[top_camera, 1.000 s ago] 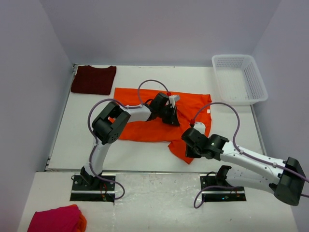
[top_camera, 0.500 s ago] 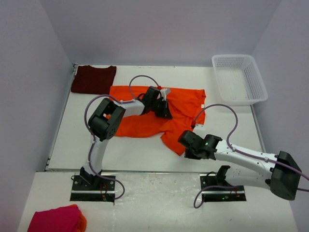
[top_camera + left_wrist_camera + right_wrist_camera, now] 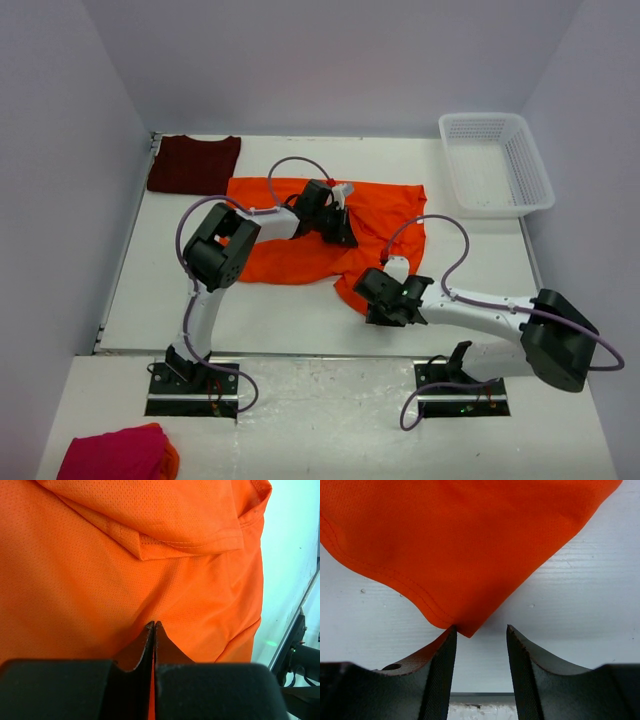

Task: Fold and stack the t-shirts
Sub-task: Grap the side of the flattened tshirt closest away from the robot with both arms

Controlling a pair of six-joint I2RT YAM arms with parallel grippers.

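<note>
The orange t-shirt (image 3: 275,255) lies rumpled and partly folded at mid-table, and it fills the left wrist view (image 3: 100,570) with a folded sleeve hem on top. My left gripper (image 3: 345,237) presses down on its middle, jaws shut (image 3: 154,625) with a sliver of orange cloth pinched between them. My right gripper (image 3: 368,297) sits at the shirt's near corner, open (image 3: 480,628). That corner (image 3: 465,630) just touches the left fingertip and lies flat on the table. The maroon t-shirt (image 3: 195,163) rests folded at the back left.
A white plastic basket (image 3: 480,122) stands at the back right. A pink-red cloth bundle (image 3: 115,455) lies on the near ledge, left of the left arm's base. Grey walls close in the table on three sides.
Both arms dragged the orange t-shirt to the left. Then my right gripper opened and let its near corner drop onto the table. The left gripper stays shut on the cloth.
</note>
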